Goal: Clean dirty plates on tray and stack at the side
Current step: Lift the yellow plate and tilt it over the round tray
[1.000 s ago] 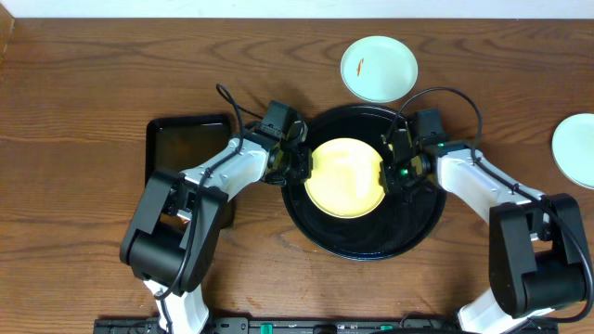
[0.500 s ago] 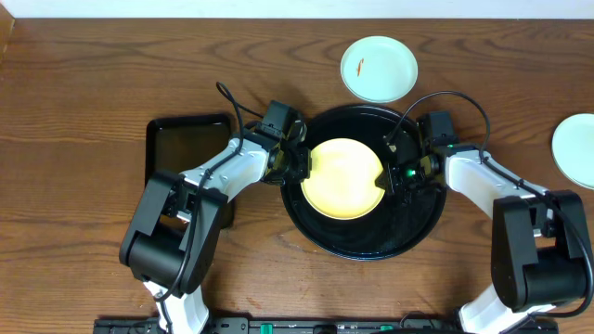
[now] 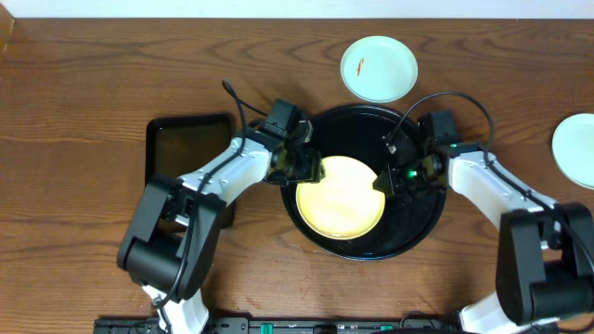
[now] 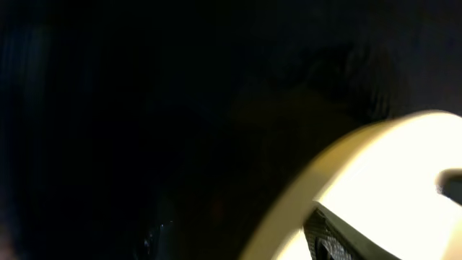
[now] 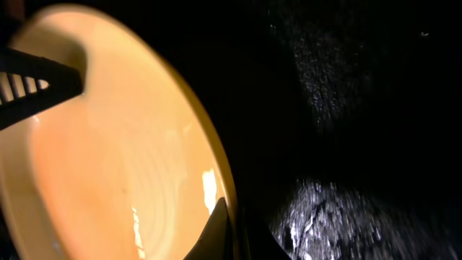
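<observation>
The yellow plate (image 3: 339, 197) lay inside the round black tray (image 3: 408, 237), toward the tray's left half. The right gripper (image 3: 385, 181) reached in over the tray's right rim, its jaws pinched together on the plate's right edge; the right wrist view showed a dark fingertip (image 5: 216, 227) against that rim. The left gripper (image 3: 304, 167) came in over the tray's upper-left rim and met the plate's upper-left edge, its jaws open, but whether they were still moving could not be told. A mint-green plate with a red smear (image 3: 379, 69) sat on the tabletop (image 3: 93, 83) just beyond the tray's far rim. A second mint-green plate (image 3: 577, 150) lay well right of the tray, and a rectangular black tray (image 3: 186, 144) lay to its left.
</observation>
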{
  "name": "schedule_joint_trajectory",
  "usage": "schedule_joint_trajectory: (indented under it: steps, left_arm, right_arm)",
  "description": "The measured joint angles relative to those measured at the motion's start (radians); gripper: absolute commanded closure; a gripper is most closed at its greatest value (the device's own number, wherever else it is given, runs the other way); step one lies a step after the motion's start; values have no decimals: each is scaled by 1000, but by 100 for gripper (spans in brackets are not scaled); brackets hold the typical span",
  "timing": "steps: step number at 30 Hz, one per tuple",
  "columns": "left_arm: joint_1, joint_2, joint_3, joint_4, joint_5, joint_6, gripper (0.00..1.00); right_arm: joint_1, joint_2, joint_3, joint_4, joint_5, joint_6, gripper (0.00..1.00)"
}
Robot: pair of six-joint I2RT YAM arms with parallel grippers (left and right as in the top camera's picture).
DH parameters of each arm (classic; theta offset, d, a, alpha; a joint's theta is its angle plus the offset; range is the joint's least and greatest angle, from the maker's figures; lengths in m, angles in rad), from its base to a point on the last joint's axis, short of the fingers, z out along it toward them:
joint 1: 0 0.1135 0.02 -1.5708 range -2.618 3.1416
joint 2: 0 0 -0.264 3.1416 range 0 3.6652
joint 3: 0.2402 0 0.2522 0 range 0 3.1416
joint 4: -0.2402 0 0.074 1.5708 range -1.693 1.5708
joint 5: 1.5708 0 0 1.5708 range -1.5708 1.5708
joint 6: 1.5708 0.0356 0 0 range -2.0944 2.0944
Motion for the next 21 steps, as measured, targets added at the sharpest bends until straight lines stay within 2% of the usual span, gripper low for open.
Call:
schedule_joint_trajectory:
  steps: [4, 11, 21]
  left_arm:
    - [40, -71, 0, -38, -4, 1, 34]
    - [117, -293, 0, -119, -4, 11, 33]
    - [369, -587, 0, -314, -8, 55, 33]
  right_arm:
    - [0, -39, 48, -45, 35, 16, 99]
    - [7, -49, 115, -39, 93, 56, 99]
    - [156, -49, 255, 6, 192, 113, 99]
